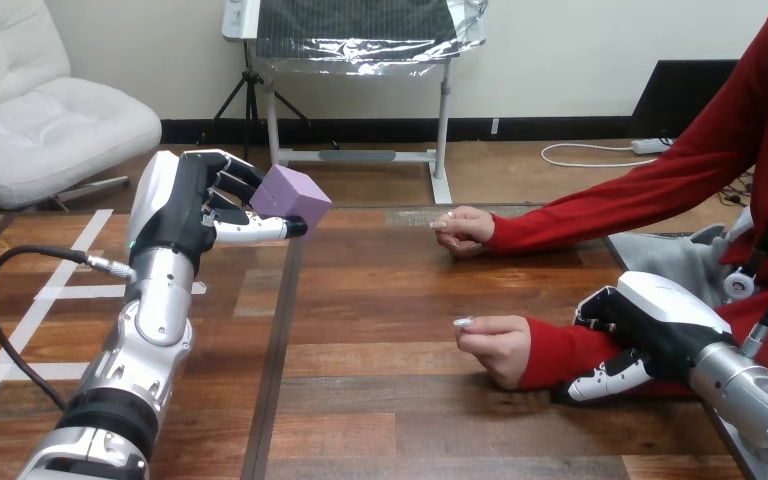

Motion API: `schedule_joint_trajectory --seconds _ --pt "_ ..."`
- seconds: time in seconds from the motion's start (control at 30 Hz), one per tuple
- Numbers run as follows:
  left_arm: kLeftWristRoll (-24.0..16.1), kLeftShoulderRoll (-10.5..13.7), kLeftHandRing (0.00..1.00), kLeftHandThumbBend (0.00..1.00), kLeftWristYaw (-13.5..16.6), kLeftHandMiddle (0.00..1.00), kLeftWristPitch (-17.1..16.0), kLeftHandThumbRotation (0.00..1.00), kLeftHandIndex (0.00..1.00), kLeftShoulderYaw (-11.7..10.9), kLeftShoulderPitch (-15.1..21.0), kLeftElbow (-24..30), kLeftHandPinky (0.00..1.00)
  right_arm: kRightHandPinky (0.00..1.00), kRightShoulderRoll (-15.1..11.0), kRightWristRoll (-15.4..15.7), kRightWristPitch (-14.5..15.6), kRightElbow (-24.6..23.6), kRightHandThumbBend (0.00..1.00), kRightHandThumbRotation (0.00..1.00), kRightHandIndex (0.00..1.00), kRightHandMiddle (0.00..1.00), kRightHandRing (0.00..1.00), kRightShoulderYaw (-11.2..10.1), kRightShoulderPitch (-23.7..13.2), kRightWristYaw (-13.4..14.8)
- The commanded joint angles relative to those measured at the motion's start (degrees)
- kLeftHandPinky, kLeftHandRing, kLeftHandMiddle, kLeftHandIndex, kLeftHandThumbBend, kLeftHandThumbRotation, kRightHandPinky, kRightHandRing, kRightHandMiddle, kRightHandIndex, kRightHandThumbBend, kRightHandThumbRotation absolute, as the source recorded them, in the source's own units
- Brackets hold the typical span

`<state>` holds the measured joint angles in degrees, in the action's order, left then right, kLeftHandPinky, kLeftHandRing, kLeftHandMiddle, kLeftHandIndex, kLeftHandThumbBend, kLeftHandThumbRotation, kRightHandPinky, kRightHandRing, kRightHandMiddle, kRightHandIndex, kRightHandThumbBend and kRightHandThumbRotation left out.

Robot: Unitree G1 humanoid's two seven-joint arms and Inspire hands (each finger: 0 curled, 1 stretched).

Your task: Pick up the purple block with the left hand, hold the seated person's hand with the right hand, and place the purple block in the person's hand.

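My left hand (185,205) is raised above the table at the left, shut on the purple block (294,196), which is pinched between its thumb and fingers. At the right, my right hand (650,335) is on the red-sleeved forearm of the person's nearer hand (497,345), with its fingers curled over the sleeve and its thumb below it. That nearer hand rests on the table, loosely curled. The person's farther hand (463,230) lies on the table as a fist, apart from both my hands. The block is well to the left of both of the person's hands.
White tape lines (70,292) mark the wooden table (380,400) at the left. A black cable (5,320) loops beside my left forearm. A dark seam (278,350) runs down the tabletop between my left arm and the person's hands.
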<state>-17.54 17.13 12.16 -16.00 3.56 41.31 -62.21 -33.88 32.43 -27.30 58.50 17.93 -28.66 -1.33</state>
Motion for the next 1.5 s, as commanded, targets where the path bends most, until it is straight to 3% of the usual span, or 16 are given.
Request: schedule_joint_trajectory --seconds 0.0,0.23,0.43,0.67,1.03,1.47 --pt "0.51 0.93 0.40 0.66 -0.02 0.45 -1.29 0.00 0.48 -0.20 3.44 2.93 0.32 0.31 1.21 -1.03 -1.34 0.08 0.75 0.28 0.44 0.43 0.36 -0.17 -3.34 0.01" --pt "0.58 0.97 0.39 0.66 -0.03 0.45 -2.13 0.00 0.48 -0.23 3.29 2.97 0.31 0.33 0.99 -1.47 -2.76 0.29 0.74 0.29 0.44 0.43 0.37 -0.44 -3.28 0.77" --pt "0.58 0.93 0.39 0.66 -0.57 0.45 -1.01 0.00 0.48 -0.15 3.54 2.82 0.31 0.34 0.84 -2.72 -3.02 0.46 0.73 0.31 0.44 0.43 0.38 -1.03 -3.51 -0.30" --pt "1.07 0.42 0.40 0.65 -0.61 0.45 -1.84 0.00 0.48 -0.47 3.66 2.31 0.32 0.35 0.08 -3.25 -2.80 -1.64 0.72 0.33 0.45 0.44 0.39 -1.47 -3.41 -0.73" --pt "1.43 -0.30 0.42 0.65 -0.88 0.46 -1.92 0.00 0.48 -0.49 4.31 0.97 0.33 0.36 -0.76 -4.98 -2.00 -4.21 0.71 0.29 0.46 0.45 0.40 -2.43 -3.83 -3.09" --pt "3.80 -2.06 0.43 0.66 -1.93 0.47 -0.37 0.00 0.47 -1.17 5.67 -0.79 0.36 0.36 -1.71 -5.00 -1.94 -7.77 0.72 0.29 0.47 0.45 0.40 -3.96 -4.25 -3.43"
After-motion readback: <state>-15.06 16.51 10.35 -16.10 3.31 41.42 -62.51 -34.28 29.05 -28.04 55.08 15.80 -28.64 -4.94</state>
